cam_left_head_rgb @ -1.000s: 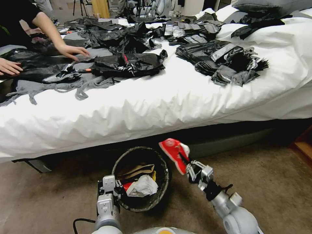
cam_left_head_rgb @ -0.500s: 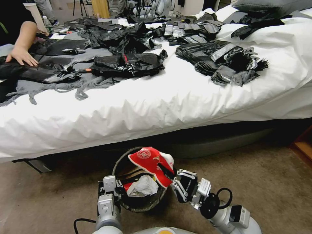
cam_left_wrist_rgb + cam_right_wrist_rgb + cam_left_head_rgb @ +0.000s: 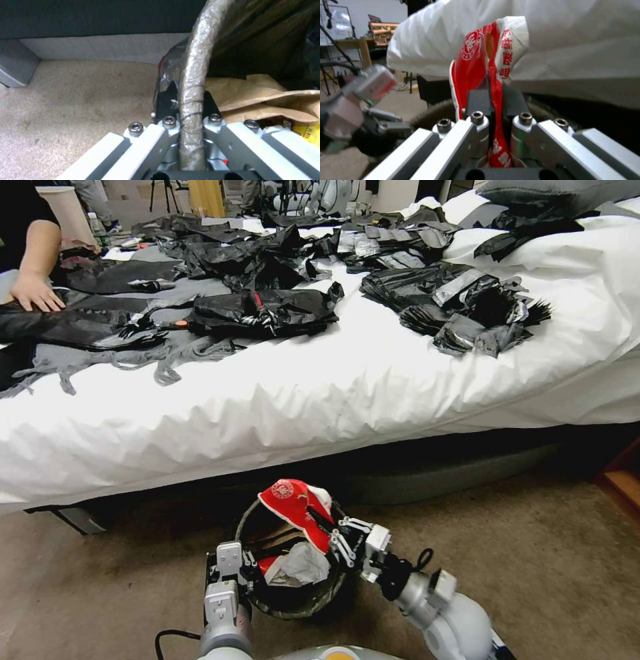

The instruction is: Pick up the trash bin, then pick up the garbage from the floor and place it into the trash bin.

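The step in hand is the drop. At lower centre of the head view the left gripper has its jaws clamped on the rim of the trash bin. The right gripper pinches a red-and-white wrapper above the bin's mouth. The next move calls for those jaws to part.
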Available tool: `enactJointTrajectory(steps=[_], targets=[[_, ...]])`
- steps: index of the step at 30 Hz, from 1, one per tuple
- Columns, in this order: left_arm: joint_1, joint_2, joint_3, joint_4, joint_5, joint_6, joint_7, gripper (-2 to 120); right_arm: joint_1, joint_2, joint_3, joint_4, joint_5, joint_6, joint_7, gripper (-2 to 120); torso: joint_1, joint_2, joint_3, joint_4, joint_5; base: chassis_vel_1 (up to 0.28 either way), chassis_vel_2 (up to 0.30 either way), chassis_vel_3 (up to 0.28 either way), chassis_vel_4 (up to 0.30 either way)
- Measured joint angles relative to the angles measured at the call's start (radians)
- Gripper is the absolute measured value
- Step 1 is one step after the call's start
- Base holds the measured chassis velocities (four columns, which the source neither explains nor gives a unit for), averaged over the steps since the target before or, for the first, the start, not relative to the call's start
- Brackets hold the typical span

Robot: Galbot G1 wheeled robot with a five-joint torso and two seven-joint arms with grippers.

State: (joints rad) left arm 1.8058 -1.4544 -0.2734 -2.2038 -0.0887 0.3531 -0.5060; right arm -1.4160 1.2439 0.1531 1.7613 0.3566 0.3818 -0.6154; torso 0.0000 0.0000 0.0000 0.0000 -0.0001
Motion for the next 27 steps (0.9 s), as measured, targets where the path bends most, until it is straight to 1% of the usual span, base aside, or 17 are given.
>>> enactJointTrajectory(steps=[2,4,7,8,9,11,12,14,15,17,18,20,21,24,25,27], targets=[[0.003,0.0,0.0,-0.006,0.001,0.0,0.0,0,0.018,0.011,-0.011,-0.049,-0.024,-0.001,0.019,0,0.0,0.0,0.0,0.0,0.0002,0.0,0.0,0.0,0.0],[0.004,0.0,0.0,-0.007,0.001,0.0,0.0,0,0.023,0.014,-0.013,-0.061,-0.035,-0.004,0.027,0,0.0,0.0,0.0,0.0,0.0,0.0,0.0,0.0,0.0],[0.005,-0.002,0.0,-0.009,0.002,-0.001,0.0,0,0.028,0.017,-0.024,-0.079,-0.061,-0.011,0.066,15,0.0,0.0,0.0,0.0,0.0001,0.0,0.0,0.0,0.0],[0.005,-0.002,0.0,-0.009,0.002,-0.001,0.0,0,0.028,0.017,-0.024,-0.079,-0.061,-0.011,0.066,15,0.0,0.0,0.0,0.0,0.0001,0.0,0.0,0.0,0.0],[0.005,-0.002,0.0,-0.009,0.002,-0.001,0.001,0,0.026,0.016,-0.026,-0.079,-0.063,-0.012,0.068,18,0.0,0.0,0.0,0.0,0.0,0.0,0.0,0.0,0.0],[0.002,-0.001,0.0,-0.009,0.002,-0.001,0.001,0,0.017,0.013,-0.027,-0.073,-0.074,-0.012,0.07,30,0.0,0.0,0.0,0.0,0.0,0.0,0.0,0.0,0.0],[0.002,-0.001,0.0,-0.009,0.002,-0.001,0.001,0,0.017,0.013,-0.027,-0.073,-0.074,-0.012,0.07,30,0.0,0.0,0.0,0.0,0.0,0.0,0.0,0.0,0.0],[-0.001,-0.001,0.0,-0.009,0.002,-0.001,0.002,0,0.008,0.01,-0.027,-0.064,-0.08,-0.012,0.071,39,0.0,0.0,0.0,-0.0001,0.0,0.0,0.0,0.0,0.0],[-0.001,-0.001,0.0,-0.009,0.002,-0.001,0.002,0,0.008,0.01,-0.027,-0.064,-0.08,-0.012,0.071,39,0.0,0.0,0.0,-0.0001,0.0,0.0,0.0,0.0,0.0],[-0.003,-0.001,0.0,-0.009,0.002,-0.001,0.002,0,0.002,0.007,-0.027,-0.057,-0.085,-0.011,0.071,48,0.0,0.0,0.0,0.0,0.0,0.0,0.0,0.0,0.0],[-0.003,-0.001,0.0,-0.009,0.002,-0.001,0.002,0,0.002,0.007,-0.027,-0.057,-0.085,-0.011,0.071,48,0.0,0.0,0.0,0.0,0.0,0.0,0.0,0.0,0.0],[-0.004,-0.001,0.0,-0.007,0.002,-0.001,0.002,0,-0.003,0.003,-0.025,-0.048,-0.09,-0.009,0.072,63,0.0,0.0,0.0,0.0,0.0001,0.0,0.0,0.0,0.0],[-0.004,-0.001,0.0,-0.007,0.002,-0.001,0.002,0,-0.003,0.003,-0.025,-0.048,-0.09,-0.009,0.072,63,0.0,0.0,0.0,0.0,0.0001,0.0,0.0,0.0,0.0],[-0.004,0.001,-0.003,-0.002,0.001,-0.001,0.002,0,-0.009,-0.002,-0.023,-0.034,-0.093,-0.005,0.072,77,0.0,0.0,0.0,0.0001,0.0,0.0,0.0,0.0,0.0],[-0.004,0.001,-0.003,-0.002,0.001,-0.001,0.002,0,-0.009,-0.002,-0.023,-0.034,-0.093,-0.005,0.072,77,0.0,0.0,0.0,0.0001,0.0,0.0,0.0,0.0,0.0],[-0.006,0.001,-0.004,0.0,0.001,0.001,0.003,0,-0.017,-0.004,-0.022,-0.021,-0.098,0.005,0.072,89,0.0,0.0,0.0,0.0,0.0,0.0,0.0,0.0,0.0]])
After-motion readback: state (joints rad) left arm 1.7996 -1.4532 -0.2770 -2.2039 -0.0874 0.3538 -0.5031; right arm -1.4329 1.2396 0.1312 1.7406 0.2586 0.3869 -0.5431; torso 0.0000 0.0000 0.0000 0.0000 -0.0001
